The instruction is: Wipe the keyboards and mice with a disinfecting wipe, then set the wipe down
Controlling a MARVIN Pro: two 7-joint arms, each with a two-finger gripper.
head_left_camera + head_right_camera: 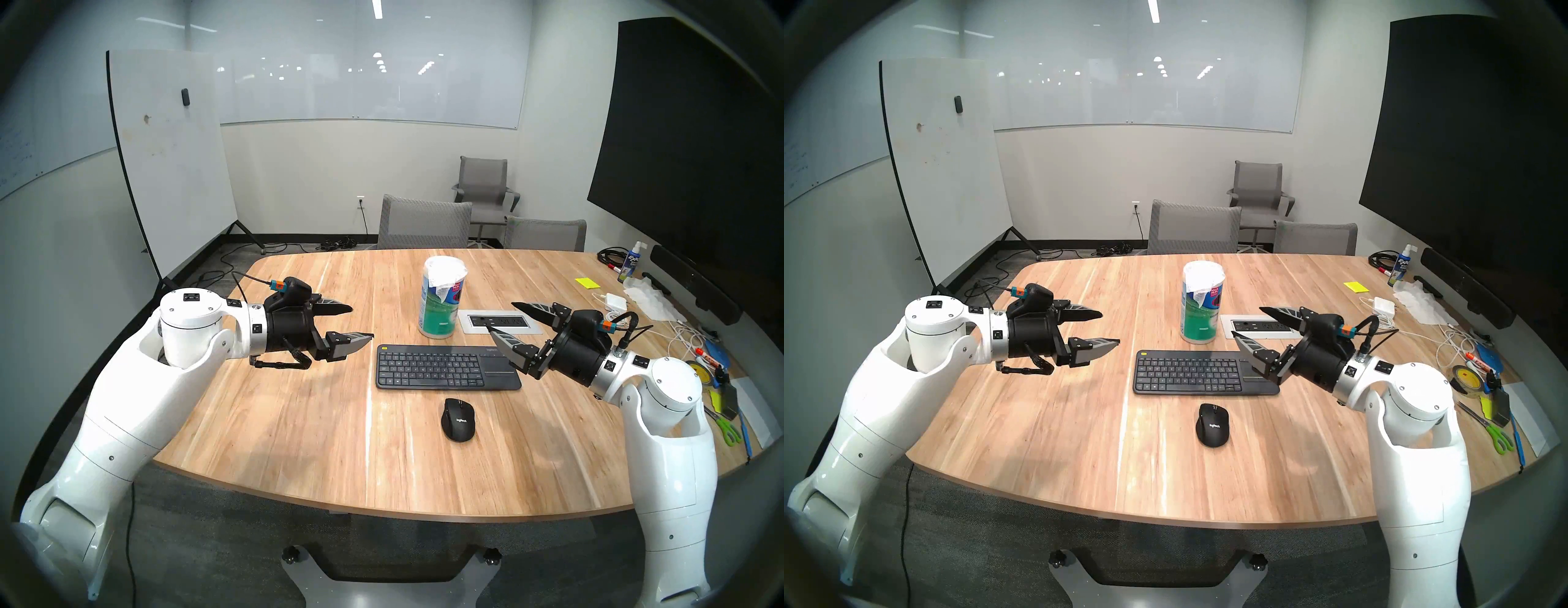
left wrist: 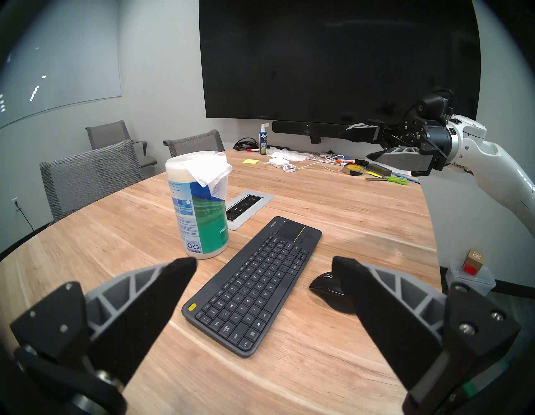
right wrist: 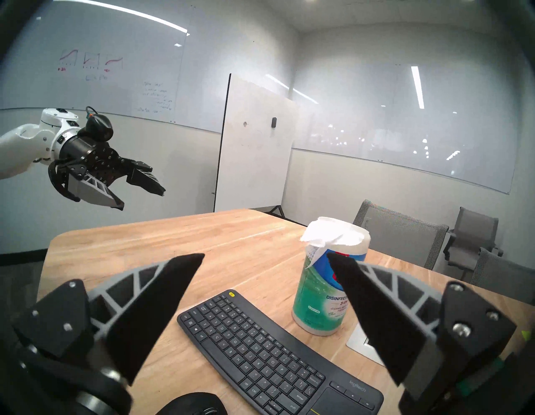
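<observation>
A small meeting room, whiteboards on its walls and a dark screen at the right of the frame, held a wooden table [image 1: 297, 424] where the cleaning job had, to all appearances, not begun. The left gripper [image 1: 360, 323] hung above the table at centre left of the head view with its fingers spread wide and nothing between them; the right gripper [image 1: 502, 320] hung at centre right, likewise spread and empty, its lower finger over the touchpad end of the keyboard [image 1: 445, 372].

The keyboard lay flat at the middle of the frame, its yellow corner button toward the left. The mouse [image 1: 457, 419] sat just below it, apart from it and nearer the table's front edge. Neither was being touched.

The disinfecting wipe [image 1: 445, 271] was draped over the top of the canister [image 1: 439, 314], which stood upright just above the keyboard, one corner of the sheet hanging down the label. In the right wrist view the same sheet [image 3: 327, 236] drooped toward that gripper's side.

Judged from this, every step remained: taking the wipe, wiping the keyboard, wiping the mouse, then setting the wipe down. A crumpled white tissue [image 1: 649, 297] lay among cables at the right edge, well apart from the work.
</observation>
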